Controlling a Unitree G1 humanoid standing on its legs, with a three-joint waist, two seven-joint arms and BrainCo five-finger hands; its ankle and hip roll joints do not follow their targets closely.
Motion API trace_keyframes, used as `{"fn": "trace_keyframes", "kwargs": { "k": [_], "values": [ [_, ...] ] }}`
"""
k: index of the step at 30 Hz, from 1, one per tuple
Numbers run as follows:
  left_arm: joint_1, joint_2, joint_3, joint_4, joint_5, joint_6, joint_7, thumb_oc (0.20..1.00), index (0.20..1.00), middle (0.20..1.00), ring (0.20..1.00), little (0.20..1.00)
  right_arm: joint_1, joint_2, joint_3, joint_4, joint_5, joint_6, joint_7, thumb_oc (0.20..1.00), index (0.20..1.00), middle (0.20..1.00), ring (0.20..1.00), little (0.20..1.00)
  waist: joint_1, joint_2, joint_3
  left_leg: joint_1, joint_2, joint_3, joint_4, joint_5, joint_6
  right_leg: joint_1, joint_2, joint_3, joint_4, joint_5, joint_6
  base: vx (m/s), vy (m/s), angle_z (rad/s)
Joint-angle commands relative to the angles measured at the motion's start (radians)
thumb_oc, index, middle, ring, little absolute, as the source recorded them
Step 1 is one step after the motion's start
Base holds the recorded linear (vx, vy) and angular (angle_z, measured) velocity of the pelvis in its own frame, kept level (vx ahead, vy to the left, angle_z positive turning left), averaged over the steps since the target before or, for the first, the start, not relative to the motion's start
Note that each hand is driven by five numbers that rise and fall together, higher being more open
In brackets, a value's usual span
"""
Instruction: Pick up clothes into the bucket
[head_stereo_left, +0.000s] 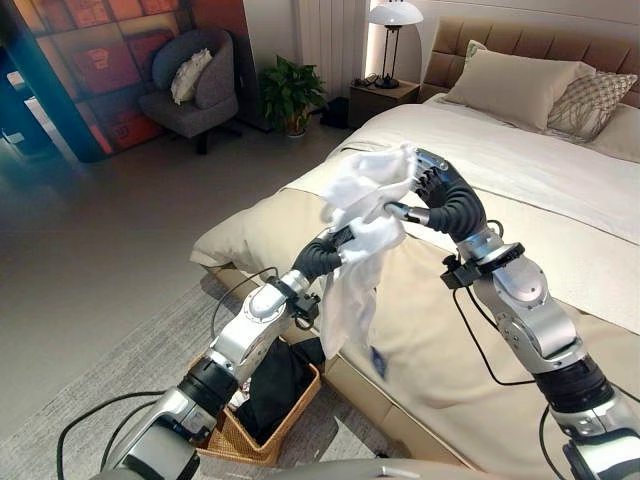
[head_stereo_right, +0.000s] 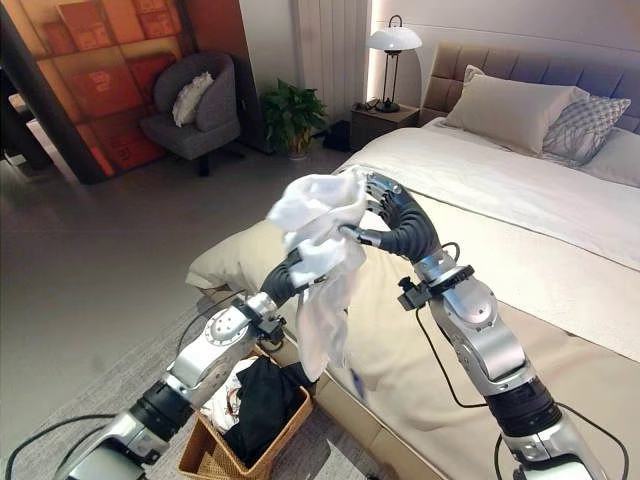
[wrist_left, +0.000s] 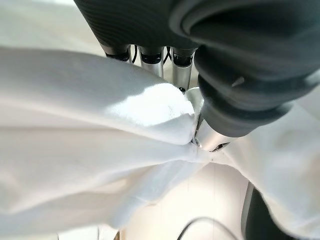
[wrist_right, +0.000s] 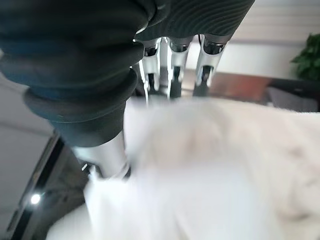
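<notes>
A white garment (head_stereo_left: 365, 215) hangs in the air over the bed's near corner, bunched at the top and trailing down. My left hand (head_stereo_left: 338, 243) is shut on its middle part; in the left wrist view the thumb (wrist_left: 210, 135) pinches the cloth (wrist_left: 100, 150) against the fingers. From the right, my right hand (head_stereo_left: 432, 190) is opening at the upper bunch, fingers letting go of the cloth (wrist_right: 225, 165). A wicker basket (head_stereo_left: 262, 448) stands on the floor below the garment's hanging end, beside the bed, with dark clothes (head_stereo_left: 275, 385) in it.
The bed (head_stereo_left: 520, 160) with beige cover and pillows takes up the right side. A grey rug (head_stereo_left: 120, 360) lies under the basket. Across the open floor stand a grey armchair (head_stereo_left: 190, 90), a potted plant (head_stereo_left: 290, 95) and a nightstand with lamp (head_stereo_left: 385, 95).
</notes>
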Motion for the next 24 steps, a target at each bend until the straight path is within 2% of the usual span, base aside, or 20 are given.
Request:
{"fn": "trace_keyframes", "kwargs": {
  "k": [1,9,13,19,24],
  "values": [
    [-0.033,0.02,0.076,0.018,-0.083,-0.045,0.02,0.2,0.2,0.2,0.2,0.2,0.025,0.051,-0.102,-0.054,0.043,-0.046,-0.021,1.0,1.0,1.0,1.0,1.0,0.025,-0.06,-0.03,-0.038,-0.016,-0.013,0.081,-0.073,0.0,0.002,-0.069,-0.05,0.088,-0.059,0.053,0.0,0.0,0.0],
    [0.113,0.078,0.299,-0.058,-0.139,-0.065,0.038,0.2,0.2,0.2,0.2,0.2,0.197,0.113,-0.204,-0.001,0.029,-0.034,-0.024,1.0,1.0,1.0,1.0,1.0,0.025,-0.057,-0.026,-0.038,-0.017,-0.012,0.082,-0.076,0.002,-0.002,-0.071,-0.048,0.09,-0.062,0.051,0.0,0.0,0.0],
    [0.177,0.107,0.414,-0.087,-0.121,-0.083,0.047,0.2,0.2,0.2,0.2,0.2,0.274,0.144,-0.247,0.068,0.005,-0.025,-0.027,1.0,1.0,1.0,1.0,1.0,0.025,-0.056,-0.021,-0.04,-0.019,-0.01,0.085,-0.078,0.003,-0.006,-0.071,-0.045,0.095,-0.063,0.05,0.0,0.0,0.0],
    [0.243,0.178,0.576,-0.086,0.057,-0.121,0.098,0.2,0.2,0.2,0.2,0.2,0.408,0.191,-0.304,0.256,-0.051,-0.006,-0.042,1.0,1.0,1.0,1.0,1.0,0.028,-0.059,-0.003,-0.055,-0.023,-0.014,0.103,-0.085,0.002,-0.019,-0.071,-0.041,0.106,-0.067,0.049,0.0,0.002,-0.01],
    [0.277,0.193,0.672,-0.037,0.208,-0.142,0.162,0.2,0.2,0.2,0.2,0.2,0.523,0.248,-0.29,0.484,-0.126,0.013,-0.03,1.0,1.0,1.0,1.0,1.0,0.023,-0.068,0.028,-0.083,-0.027,-0.021,0.132,-0.093,0.001,-0.036,-0.073,-0.044,0.126,-0.078,0.046,-0.02,0.008,0.0]
  ]
}}
